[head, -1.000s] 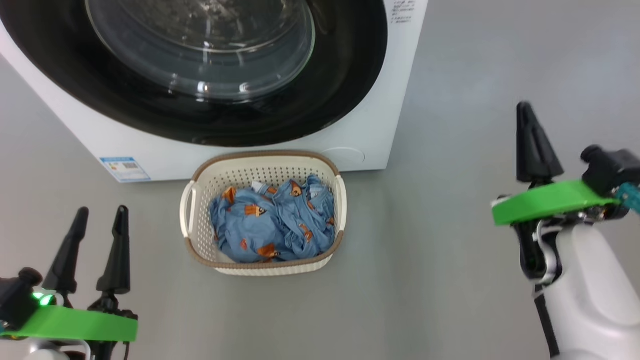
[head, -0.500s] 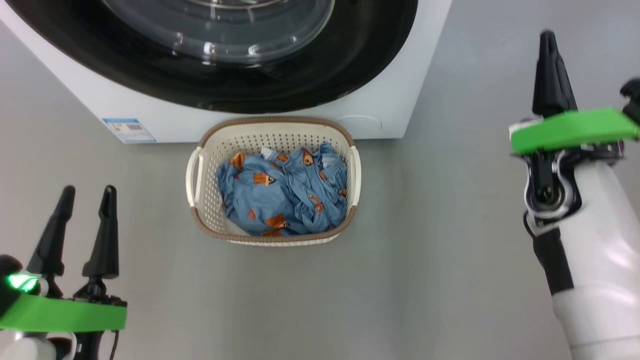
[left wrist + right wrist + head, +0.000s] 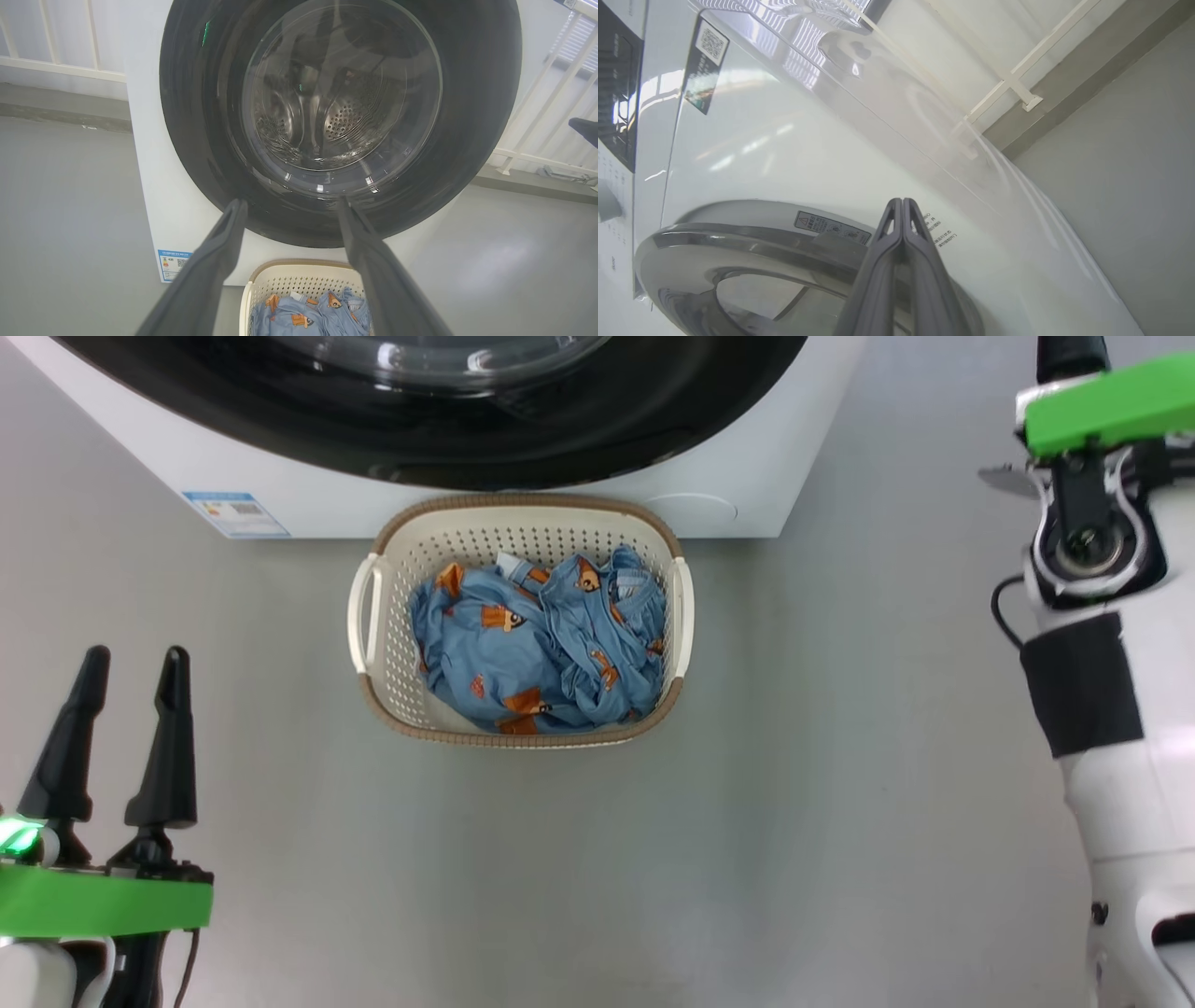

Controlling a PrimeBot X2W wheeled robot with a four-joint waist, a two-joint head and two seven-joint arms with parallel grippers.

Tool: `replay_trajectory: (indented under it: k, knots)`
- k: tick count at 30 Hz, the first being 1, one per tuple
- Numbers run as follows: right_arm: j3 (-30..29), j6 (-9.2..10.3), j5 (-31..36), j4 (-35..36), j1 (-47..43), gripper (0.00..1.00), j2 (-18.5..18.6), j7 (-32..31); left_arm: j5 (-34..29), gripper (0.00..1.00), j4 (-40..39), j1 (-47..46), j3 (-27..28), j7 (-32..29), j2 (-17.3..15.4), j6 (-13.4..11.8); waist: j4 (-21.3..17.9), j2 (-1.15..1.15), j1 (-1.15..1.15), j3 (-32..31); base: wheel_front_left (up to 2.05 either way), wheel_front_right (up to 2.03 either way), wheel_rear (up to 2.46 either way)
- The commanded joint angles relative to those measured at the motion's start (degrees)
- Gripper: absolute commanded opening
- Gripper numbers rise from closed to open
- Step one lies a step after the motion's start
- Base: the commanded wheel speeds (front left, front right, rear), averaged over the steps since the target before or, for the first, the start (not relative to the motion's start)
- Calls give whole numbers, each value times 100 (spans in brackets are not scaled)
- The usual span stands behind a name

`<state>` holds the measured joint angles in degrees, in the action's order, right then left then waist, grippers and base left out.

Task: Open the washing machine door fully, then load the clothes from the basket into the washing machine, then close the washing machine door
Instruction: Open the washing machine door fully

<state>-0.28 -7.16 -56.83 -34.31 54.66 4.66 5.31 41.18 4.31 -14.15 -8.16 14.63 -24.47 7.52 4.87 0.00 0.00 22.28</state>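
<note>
At the lower left of the head view the left fingers (image 3: 168,747) point up the frame, spread wide with nothing between them, above bare grey floor (image 3: 840,784). At the right edge of that view the pale right forearm rises to a green wrist plate in the upper right corner. In the right wrist view the right fingers (image 3: 882,280) are pressed flat together with nothing between them, their tips in front of the machine's white face just beside a warning sticker (image 3: 831,227); whether they touch it I cannot tell.

Further up the head view, in the middle, the basket (image 3: 369,616) stands on the floor, and its far brown rim is close against the foot of the washing machine (image 3: 766,476). The clothes (image 3: 541,649) lie crumpled inside the basket, filling most of its bottom, with cream perforated wall showing on the left side and at the far end.

A small blue label sticker (image 3: 233,513) sits low on the machine's front, to the upper left of the basket. Above it the washing machine door (image 3: 653,420) is shut, and its glossy black rim spans the top of the frame. In the left wrist view the perforated steel drum (image 3: 341,126) shows through the door's glass. Behind the machine, a white railing (image 3: 537,107) runs along the wall.
</note>
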Motion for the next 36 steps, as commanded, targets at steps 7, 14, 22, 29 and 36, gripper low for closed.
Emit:
replay_trajectory:
  k: [7,14,22,29,36]
  knots:
    - [50,-33,-881,-113,701,0,-81,-866,117,100,-202,-264,214,37,-316,-3,61,0,0,286,0,0,0]
    - [-24,-33,-1276,-404,1156,0,-63,-1512,185,100,-207,-323,187,37,-330,-3,156,0,0,453,0,0,0]
    - [41,-33,-1325,-617,1593,0,-39,-2154,225,100,-203,-374,174,37,-315,-3,267,0,0,591,0,0,0]
    - [34,-33,-1179,-766,1957,0,-28,-2441,261,100,-178,-407,152,37,-290,-3,361,0,0,700,0,0,0]
    - [-22,-33,-1071,-863,2225,0,-61,-2696,298,100,-155,-433,150,37,-290,-3,437,0,0,783,0,0,0]
